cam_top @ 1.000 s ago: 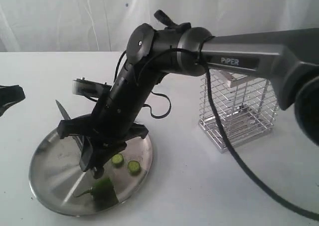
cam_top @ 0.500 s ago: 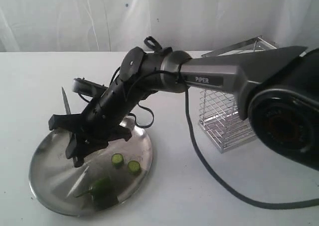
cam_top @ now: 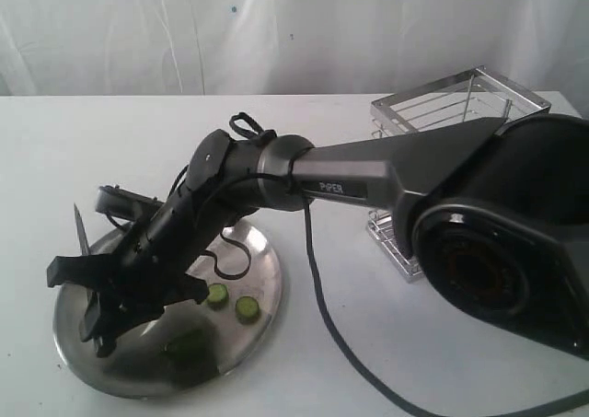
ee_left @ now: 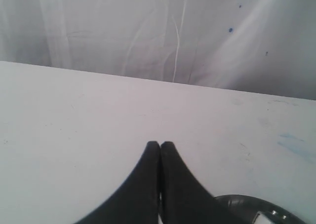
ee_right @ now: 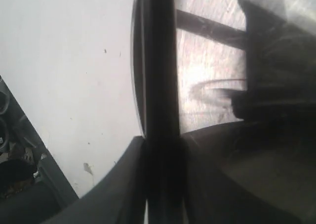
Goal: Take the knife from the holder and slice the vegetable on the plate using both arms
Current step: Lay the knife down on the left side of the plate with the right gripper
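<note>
The right gripper (cam_top: 99, 330), low over the plate (cam_top: 272, 293), seems clamped on the knife (cam_top: 81, 233) while the left gripper (ee_left: 159, 147) is pinched empty; lower the knife onto the left side of the plate, away from the vegetable (cam_top: 189, 346) lying there, and let go

A white draped cloth backdrop (cam_top: 110, 30) fills the upper band of the exterior view from edge to edge, hanging in soft vertical folds. A small dark speck (cam_top: 234, 10) sits on it left of the upper centre. Below it a flat white matte tabletop (cam_top: 92, 141) takes up the rest of the frame, its far edge a faint straight line across the upper third. The light is even and diffuse, and shadows on the tabletop are soft and grey. The left wrist view shows the cloth creased, with several dark dots (ee_left: 230, 30), and a faint bluish smear (ee_left: 296, 140) on the tabletop. The right wrist view shows a small greyish stain (ee_right: 88, 168) on it.
</note>
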Robot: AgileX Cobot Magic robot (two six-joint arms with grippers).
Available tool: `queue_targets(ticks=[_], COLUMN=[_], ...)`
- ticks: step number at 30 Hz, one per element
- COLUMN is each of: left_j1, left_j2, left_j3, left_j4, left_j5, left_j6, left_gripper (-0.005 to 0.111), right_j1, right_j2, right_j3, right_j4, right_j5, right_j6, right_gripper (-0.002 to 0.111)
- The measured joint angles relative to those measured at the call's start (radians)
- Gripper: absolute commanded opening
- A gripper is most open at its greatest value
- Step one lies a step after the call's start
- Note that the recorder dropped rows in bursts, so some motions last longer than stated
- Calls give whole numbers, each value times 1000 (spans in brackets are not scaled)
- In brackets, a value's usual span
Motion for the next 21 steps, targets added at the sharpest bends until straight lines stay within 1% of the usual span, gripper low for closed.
queue_targets(ticks=[5, 10, 14, 16, 21], left_j1=[0, 0, 0, 0, 0], left_j2=[0, 0, 0, 0, 0], left_j3=[7, 45, 81, 95, 99], left_j4=[0, 0, 0, -6, -67], left_j5=[0, 0, 4, 6, 6], left_j6=[9, 10, 10, 10, 10], left_gripper=[0, 0, 0, 0, 0], right_j1=[0, 0, 0, 0, -11], right_j2=[0, 0, 0, 0, 0], right_j3=[0, 0, 0, 0, 0], right_j4=[0, -7, -73, -111, -138], right_j5=[-28, -38, -38, -28, 35], right_j6=[0, 0, 0, 3, 5], right_gripper=[25, 25, 25, 25, 25])
